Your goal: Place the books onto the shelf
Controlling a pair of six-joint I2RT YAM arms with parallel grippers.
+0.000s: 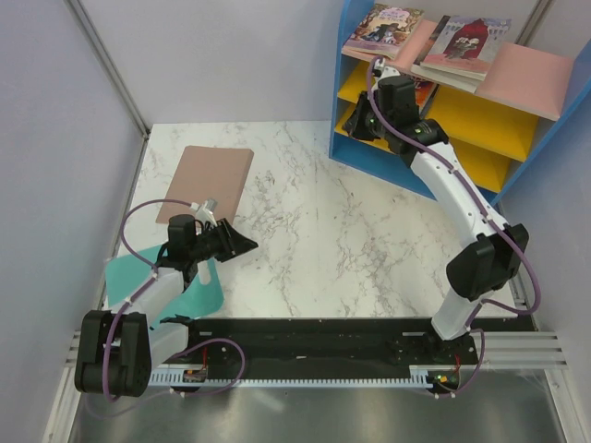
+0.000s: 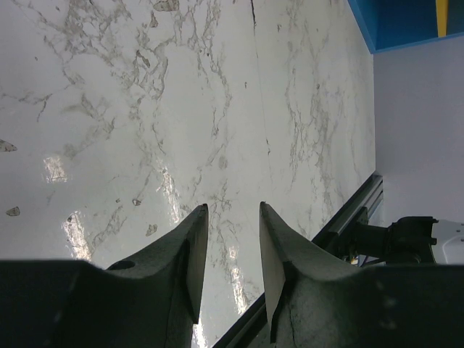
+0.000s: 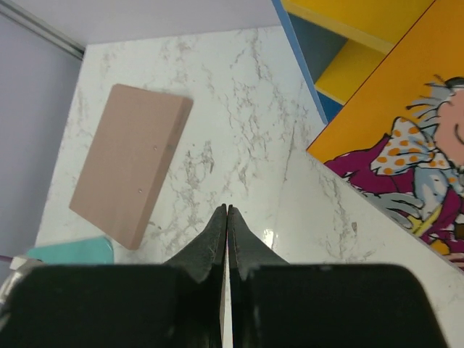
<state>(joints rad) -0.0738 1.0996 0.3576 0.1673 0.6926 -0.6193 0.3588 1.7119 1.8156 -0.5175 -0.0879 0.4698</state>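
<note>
Right arm stretched to shelf, right claw shut near Roald Dahl book, empty; left arm folded low, left claw half-spread, empty.

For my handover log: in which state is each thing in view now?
Left gripper: open, empty.
Right gripper: shut, empty, at the shelf.
Left top book, right top book: lying on pink top board.
Brownish-pink board: flat on table.
Teal sheet: on table.

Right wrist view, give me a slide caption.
Right gripper is shut near a yellow illustrated book beside the blue-and-yellow shelf.
</note>
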